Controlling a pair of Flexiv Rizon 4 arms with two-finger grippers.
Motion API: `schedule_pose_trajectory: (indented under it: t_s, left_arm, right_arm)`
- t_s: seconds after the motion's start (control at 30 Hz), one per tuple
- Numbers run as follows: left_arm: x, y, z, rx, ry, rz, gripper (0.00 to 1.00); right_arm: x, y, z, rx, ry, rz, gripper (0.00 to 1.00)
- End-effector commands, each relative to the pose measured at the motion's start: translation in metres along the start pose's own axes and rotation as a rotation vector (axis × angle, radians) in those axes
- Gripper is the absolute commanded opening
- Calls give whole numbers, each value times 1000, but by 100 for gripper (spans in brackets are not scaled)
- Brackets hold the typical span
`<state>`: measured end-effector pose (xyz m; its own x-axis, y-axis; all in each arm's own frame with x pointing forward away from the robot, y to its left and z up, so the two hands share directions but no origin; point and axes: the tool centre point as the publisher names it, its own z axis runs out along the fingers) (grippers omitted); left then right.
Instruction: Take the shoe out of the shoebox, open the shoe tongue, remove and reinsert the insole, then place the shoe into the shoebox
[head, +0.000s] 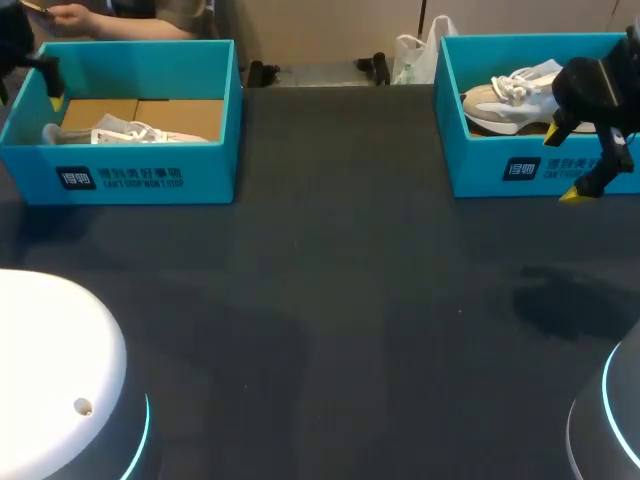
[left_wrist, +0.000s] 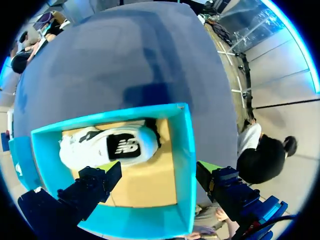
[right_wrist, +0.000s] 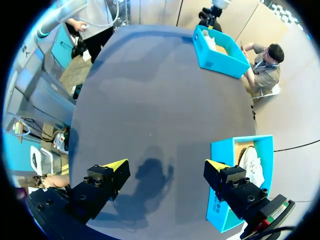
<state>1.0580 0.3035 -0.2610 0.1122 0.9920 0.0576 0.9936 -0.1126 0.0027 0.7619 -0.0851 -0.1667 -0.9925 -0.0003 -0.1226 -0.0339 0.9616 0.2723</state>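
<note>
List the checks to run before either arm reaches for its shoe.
1. Left gripper open: ok.
2. Right gripper open: ok.
3. Left shoe visible inside left shoebox: ok.
4. Left gripper centred over Left shoe: not ok, it straddles the box wall.
5. Right gripper over right shoe: not ok, it hangs over the table in front of right shoebox.

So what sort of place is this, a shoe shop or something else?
Probably a robot test bench, not a shop: a dark table carries the left shoebox and the right shoebox, a sneaker in each, with my left gripper and right gripper open above.
</note>
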Motion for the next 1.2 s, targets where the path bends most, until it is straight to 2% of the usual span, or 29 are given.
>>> schedule_pose_trajectory:
  t_s: [0.03, 0.17, 0.23, 0.37, 0.47, 1.03, 1.2]
  left_arm:
    - [3, -24, -38, -38, -14, -22, 100]
    - [0, -31, -58, -49, -46, -46, 100]
    - [-1, -32, -61, -48, -46, -48, 100]
    - [-7, -40, -76, -23, -79, -90, 100]
    - [-9, -45, -88, -89, -101, -63, 100]
    - [-9, -45, -88, -89, -101, -63, 100]
    - [-9, -45, -88, -89, -101, -63, 100]
  right_arm:
    - [-1, 0, 1, 2, 2, 1, 100]
    - [-1, 0, 1, 2, 2, 1, 100]
    - [-1, 0, 1, 2, 2, 1, 100]
    - [-1, 0, 1, 2, 2, 1, 100]
    - [-1, 0, 1, 2, 2, 1, 100]
    - [-1, 0, 1, 2, 2, 1, 100]
    - [-43, -15, 7, -7, -29, 79, 100]
